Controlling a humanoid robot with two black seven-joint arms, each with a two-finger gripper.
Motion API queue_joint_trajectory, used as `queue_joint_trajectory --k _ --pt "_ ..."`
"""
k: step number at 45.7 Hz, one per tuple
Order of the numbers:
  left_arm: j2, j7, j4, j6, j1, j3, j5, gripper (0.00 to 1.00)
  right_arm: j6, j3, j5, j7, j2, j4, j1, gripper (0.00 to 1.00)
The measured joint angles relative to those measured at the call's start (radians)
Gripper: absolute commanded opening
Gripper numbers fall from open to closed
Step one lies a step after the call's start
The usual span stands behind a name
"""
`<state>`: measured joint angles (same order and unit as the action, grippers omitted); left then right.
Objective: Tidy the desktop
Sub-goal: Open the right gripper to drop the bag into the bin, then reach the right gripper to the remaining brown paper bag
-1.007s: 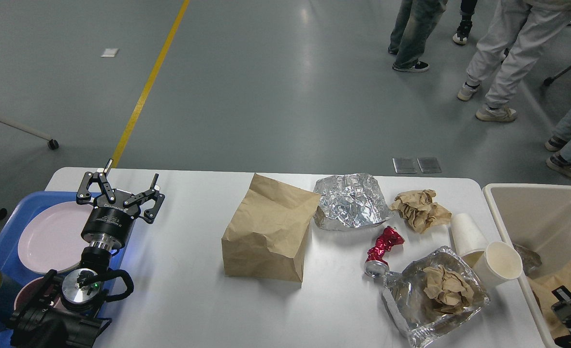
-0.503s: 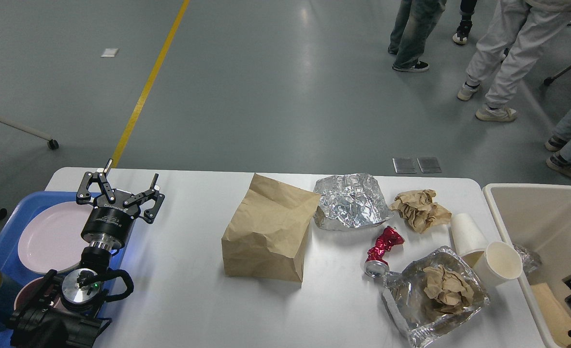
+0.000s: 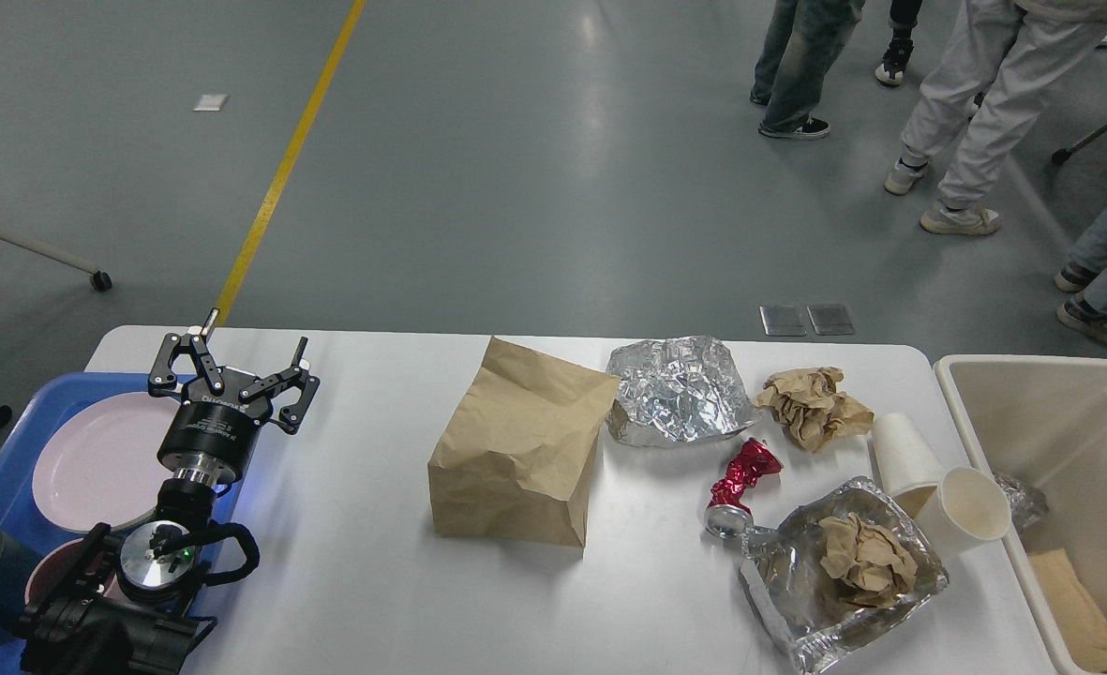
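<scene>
Foil (image 3: pixel 844 572) lies crumpled at the near right of the desktop (image 3: pixel 347 581), close to its near edge, cupping a wad of brown paper (image 3: pixel 867 560). Just right of it a white paper cup (image 3: pixel 961 511) lies on its side beside a second white cup (image 3: pixel 902 452), both near the right edge, where the beige bin (image 3: pixel 1031 394) stands against the table with a brown scrap and a bit of foil inside. A crushed red can (image 3: pixel 743 483) sits just left of the cups, touching the near foil's corner. At the middle a brown paper bag (image 3: pixel 520 445) stands upright, with bare white surface all along its left and near sides. Over on the left, the left arm comes up from the near corner and its gripper (image 3: pixel 232 367) hangs over the desktop's left part, fingers (image 3: pixel 171 361) spread wide with nothing between them; the white surface runs beneath and to the right of them, clear as far as the bag. Beside the arm the blue tray (image 3: pixel 9 469) overlaps the left edge, carrying a pink plate (image 3: pixel 94 459), a smaller pink dish and a dark cup. Farther back, a second crumpled foil sheet (image 3: pixel 680 389) touches the bag's right side and a loose paper wad (image 3: pixel 811 405) lies just right of it, both near the far edge. The right gripper is out of sight.
</scene>
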<state>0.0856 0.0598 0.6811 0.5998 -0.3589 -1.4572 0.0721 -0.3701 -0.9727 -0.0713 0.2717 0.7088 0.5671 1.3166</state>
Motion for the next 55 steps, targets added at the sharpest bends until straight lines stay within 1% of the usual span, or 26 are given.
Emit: queue_joint_trajectory --k 3,6,12,15,19,23,25,27,32,36,51,55 --pt "0.000 0.000 0.000 0.000 0.000 0.000 0.000 0.97 -0.098 -0.066 0.030 0.001 -0.013 0.071 0.154 1.00" --pt "0.000 0.000 0.000 0.000 0.000 0.000 0.000 0.97 -0.180 -0.141 0.041 0.001 -0.060 0.155 0.309 1.00" --pt "0.000 0.000 0.000 0.000 0.000 0.000 0.000 0.97 -0.297 -0.283 0.038 0.001 -0.223 0.354 0.597 1.00" --pt "0.000 0.000 0.000 0.000 0.000 0.000 0.000 0.97 -0.332 -0.312 0.025 0.001 -0.299 0.470 0.725 1.00" --pt "0.000 0.000 0.000 0.000 0.000 0.000 0.000 0.97 -0.342 -0.319 -0.014 0.002 -0.366 0.627 0.874 1.00" --pt "0.000 0.000 0.000 0.000 0.000 0.000 0.000 0.97 -0.344 -0.305 -0.082 0.002 -0.399 0.744 0.986 1.00" --pt "0.000 0.000 0.000 0.000 0.000 0.000 0.000 0.97 -0.342 -0.300 -0.117 0.002 -0.413 0.801 1.032 0.97" --pt "0.000 0.000 0.000 0.000 0.000 0.000 0.000 0.97 -0.338 -0.298 -0.143 0.002 -0.429 0.851 1.067 0.95" --pt "0.000 0.000 0.000 0.000 0.000 0.000 0.000 0.97 -0.300 -0.288 -0.202 -0.001 -0.475 0.970 1.135 0.95" --pt "0.000 0.000 0.000 0.000 0.000 -0.001 0.000 0.97 -0.269 -0.279 -0.249 -0.002 -0.489 1.014 1.149 0.95" --pt "0.000 0.000 0.000 0.000 0.000 -0.002 0.000 0.97 -0.213 -0.260 -0.278 -0.003 -0.498 1.016 1.115 0.95" --pt "0.000 0.000 0.000 0.000 0.000 -0.002 0.000 0.97 -0.181 -0.247 -0.288 -0.003 -0.498 1.013 1.110 0.95"
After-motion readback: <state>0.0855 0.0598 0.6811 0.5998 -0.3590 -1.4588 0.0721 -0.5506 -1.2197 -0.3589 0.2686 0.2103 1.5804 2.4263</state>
